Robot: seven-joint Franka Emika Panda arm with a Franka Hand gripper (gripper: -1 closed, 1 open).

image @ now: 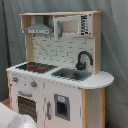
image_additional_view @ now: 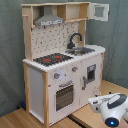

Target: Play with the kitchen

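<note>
The kitchen (image: pixel 55 85) (image_additional_view: pixel 62 75) is a white and light-wood toy unit, seen in both exterior views. It has a black-red hob (image: pixel 35 66) (image_additional_view: pixel 52 59), a grey hood (image: pixel 37 29) (image_additional_view: pixel 49 21), a black faucet (image: pixel 84 59) (image_additional_view: pixel 75 39) over a sink (image: pixel 71 74) (image_additional_view: pixel 82 50), and an oven door (image: pixel 27 106) (image_additional_view: pixel 64 96). My gripper (image_additional_view: pixel 100 102), white with a blue light, hangs low at the second exterior view's right, in front of the kitchen and apart from it. A white part of my arm (image: pixel 9 119) shows at the first exterior view's bottom left.
The upper cupboard door (image_additional_view: pixel 100 11) stands open at the kitchen's top corner. A brick-tile patterned back (image_additional_view: pixel 52 39) rises behind the hob. The kitchen stands on a wooden tabletop (image_additional_view: pixel 30 119), with a grey curtain (image: pixel 116 45) behind it.
</note>
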